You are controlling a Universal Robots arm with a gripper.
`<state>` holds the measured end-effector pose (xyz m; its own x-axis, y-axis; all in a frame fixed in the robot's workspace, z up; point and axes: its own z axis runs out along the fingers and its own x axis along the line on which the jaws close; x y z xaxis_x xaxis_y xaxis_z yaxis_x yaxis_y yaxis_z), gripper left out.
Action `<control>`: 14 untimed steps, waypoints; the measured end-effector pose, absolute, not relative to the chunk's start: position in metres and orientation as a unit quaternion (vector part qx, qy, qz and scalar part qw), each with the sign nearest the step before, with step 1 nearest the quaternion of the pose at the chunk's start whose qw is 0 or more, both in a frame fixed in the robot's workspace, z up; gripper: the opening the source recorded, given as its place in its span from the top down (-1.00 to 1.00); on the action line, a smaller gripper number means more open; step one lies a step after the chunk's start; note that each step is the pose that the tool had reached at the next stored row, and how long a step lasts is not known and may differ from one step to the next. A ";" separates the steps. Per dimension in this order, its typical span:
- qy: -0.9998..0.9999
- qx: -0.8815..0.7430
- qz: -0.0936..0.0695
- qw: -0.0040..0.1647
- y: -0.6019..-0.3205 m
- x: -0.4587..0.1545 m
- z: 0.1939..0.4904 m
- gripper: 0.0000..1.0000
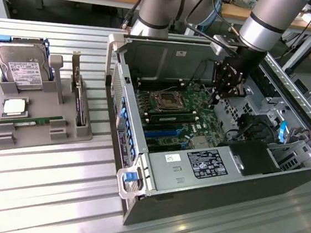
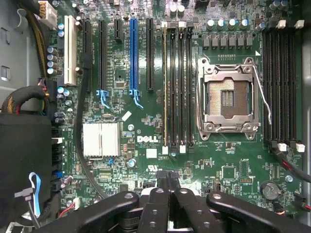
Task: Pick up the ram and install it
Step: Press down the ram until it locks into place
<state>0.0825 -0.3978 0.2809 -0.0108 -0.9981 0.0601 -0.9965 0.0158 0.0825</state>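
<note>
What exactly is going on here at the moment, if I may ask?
A robot arm hangs over the open computer case, its tool shut and empty above the motherboard. One ram stick already sits in a slot beside the empty CPU socket. Another ram stick lies in the grey tray beside the case.

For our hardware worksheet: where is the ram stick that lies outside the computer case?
The ram stick sits on edge in the grey tray at the exterior view's left, right beside the silver CPU chip, with the hard drive beyond that.

Ram (image 1: 169,117): thin green stick, on edge in a board slot. Below gripper, not touching it.
</note>
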 end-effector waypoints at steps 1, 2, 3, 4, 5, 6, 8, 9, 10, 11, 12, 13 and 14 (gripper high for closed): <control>-0.711 0.701 -0.008 0.050 -0.398 0.082 0.281 0.79; -0.711 0.701 -0.008 0.051 -0.398 0.078 0.281 0.79; -0.711 0.701 -0.008 0.050 -0.398 0.071 0.280 0.79; -0.711 0.701 -0.008 0.050 -0.398 0.060 0.277 0.79; -0.711 0.701 -0.008 0.050 -0.398 0.056 0.274 0.79; -0.711 0.701 -0.008 0.050 -0.398 0.055 0.271 0.79; -0.711 0.701 -0.008 0.050 -0.398 0.055 0.264 0.79; -0.711 0.701 -0.008 0.050 -0.398 0.054 0.260 0.79; -0.711 0.701 -0.008 0.050 -0.398 0.054 0.252 0.79; -0.711 0.701 -0.008 0.050 -0.398 0.054 0.248 0.79; -0.711 0.701 -0.008 0.050 -0.398 0.054 0.246 0.79; -0.711 0.701 -0.008 0.050 -0.398 0.054 0.244 0.79; -0.711 0.701 -0.008 0.050 -0.398 0.054 0.243 0.79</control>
